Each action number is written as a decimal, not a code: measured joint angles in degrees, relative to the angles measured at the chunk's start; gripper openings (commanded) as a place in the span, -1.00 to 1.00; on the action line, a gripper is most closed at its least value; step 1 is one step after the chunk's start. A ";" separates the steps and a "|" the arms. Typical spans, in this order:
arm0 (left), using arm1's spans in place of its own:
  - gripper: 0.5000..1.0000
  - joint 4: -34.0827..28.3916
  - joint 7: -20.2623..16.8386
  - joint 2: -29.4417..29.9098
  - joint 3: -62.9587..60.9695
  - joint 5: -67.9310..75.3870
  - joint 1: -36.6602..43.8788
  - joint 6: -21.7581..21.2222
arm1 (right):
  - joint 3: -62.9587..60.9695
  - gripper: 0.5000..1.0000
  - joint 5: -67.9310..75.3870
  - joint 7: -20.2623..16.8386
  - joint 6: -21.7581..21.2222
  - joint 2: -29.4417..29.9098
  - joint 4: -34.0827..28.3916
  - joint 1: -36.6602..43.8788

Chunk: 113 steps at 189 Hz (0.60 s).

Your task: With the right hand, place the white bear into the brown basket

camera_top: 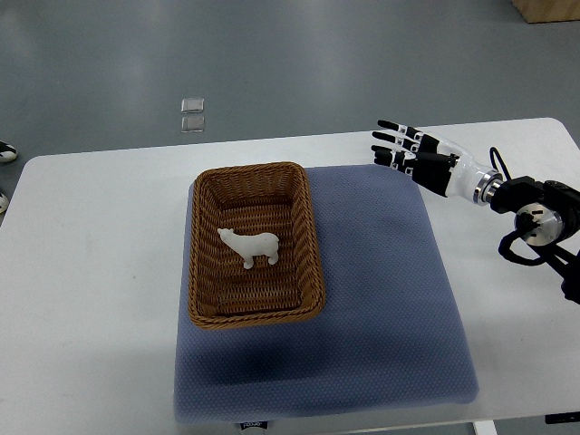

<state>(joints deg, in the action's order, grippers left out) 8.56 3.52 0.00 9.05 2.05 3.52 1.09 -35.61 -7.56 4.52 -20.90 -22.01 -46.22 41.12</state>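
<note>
My right hand (399, 145) hangs over the far right corner of the mat, fingers stretched out and holding nothing, well apart from the basket. The white bear (249, 246) already lies on its side inside the brown basket (313, 249), near its middle, so I judge the placing done and the hand clear so as not to disturb it. The basket sits on the left part of a blue padded mat (381, 308), which cushions the white table (91, 272). Beyond lies grey floor.
</note>
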 measured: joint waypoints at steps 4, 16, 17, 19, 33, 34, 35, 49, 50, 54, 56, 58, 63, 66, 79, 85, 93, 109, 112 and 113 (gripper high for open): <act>1.00 0.01 0.00 0.00 0.00 0.00 0.00 0.00 | 0.00 0.70 1.07 -0.33 0.19 0.15 0.33 -0.11; 1.00 0.01 0.00 0.00 0.00 0.00 0.00 0.00 | -0.03 0.70 3.73 -1.18 0.95 0.43 1.12 -0.26; 1.00 0.01 0.00 0.00 0.00 0.00 0.00 0.00 | -0.03 0.70 3.90 -1.22 1.00 0.45 1.16 -0.27; 1.00 0.01 0.00 0.00 0.00 0.00 0.00 0.00 | -0.04 0.70 4.23 -1.30 1.10 0.46 1.23 -0.28; 1.00 0.01 0.00 0.00 0.00 0.00 0.00 0.00 | -0.04 0.70 6.28 -1.62 1.52 0.53 1.49 -0.29; 1.00 0.01 0.00 0.00 0.00 0.00 0.00 0.00 | -0.04 0.70 6.40 -1.63 1.53 0.54 1.49 -0.29; 1.00 0.01 0.00 0.00 0.00 0.00 0.00 0.00 | -0.04 0.70 6.53 -1.64 1.55 0.54 1.50 -0.29; 1.00 0.01 0.00 0.00 0.00 0.00 0.00 0.00 | -0.05 0.70 8.32 -1.81 1.63 0.55 1.56 -0.28; 1.00 0.01 0.00 0.00 0.00 0.00 0.00 0.00 | -0.05 0.70 8.43 -1.82 1.63 0.55 1.56 -0.28; 1.00 0.01 0.00 0.00 0.00 0.00 0.00 0.00 | -0.06 0.70 8.85 -1.89 1.63 0.55 1.56 -0.28; 1.00 0.01 0.00 0.00 0.00 0.00 0.00 0.00 | -0.06 0.70 9.05 -1.92 1.63 0.55 1.56 -0.27; 1.00 0.01 0.00 0.00 0.00 0.00 0.00 0.00 | -0.06 0.70 9.34 -1.96 1.63 0.55 1.57 -0.26; 1.00 0.01 0.00 0.00 0.00 0.00 0.00 0.00 | -0.07 0.70 9.74 -2.03 1.63 0.55 1.57 -0.24; 1.00 0.01 0.00 0.00 0.00 0.00 0.00 0.00 | -0.09 0.70 9.95 -2.06 1.63 0.54 1.57 -0.22; 1.00 0.01 0.00 0.00 0.00 0.00 0.00 0.00 | -0.13 0.70 10.48 -2.10 1.54 0.51 1.57 -0.16; 1.00 0.01 0.00 0.00 0.00 0.00 0.00 0.00 | -0.15 0.70 10.54 -2.10 1.47 0.49 1.57 -0.12; 1.00 0.01 0.00 0.00 0.00 0.00 0.00 0.00 | -0.18 0.70 10.55 -2.01 1.36 0.48 1.57 -0.07; 1.00 0.00 0.00 0.00 0.00 0.00 0.00 0.00 | -0.22 0.71 10.54 -1.70 1.25 0.47 1.57 0.00; 1.00 0.00 0.00 0.00 0.00 0.00 0.00 0.00 | -0.22 0.70 10.52 -1.66 1.24 0.47 1.57 0.00; 1.00 0.00 0.00 0.00 0.00 0.00 0.00 0.00 | -0.22 0.70 10.50 -1.63 1.24 0.47 1.57 0.00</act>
<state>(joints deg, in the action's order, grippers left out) 8.56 3.52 0.00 9.05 2.05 3.52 1.09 -35.84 2.95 2.90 -19.66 -21.53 -44.65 41.12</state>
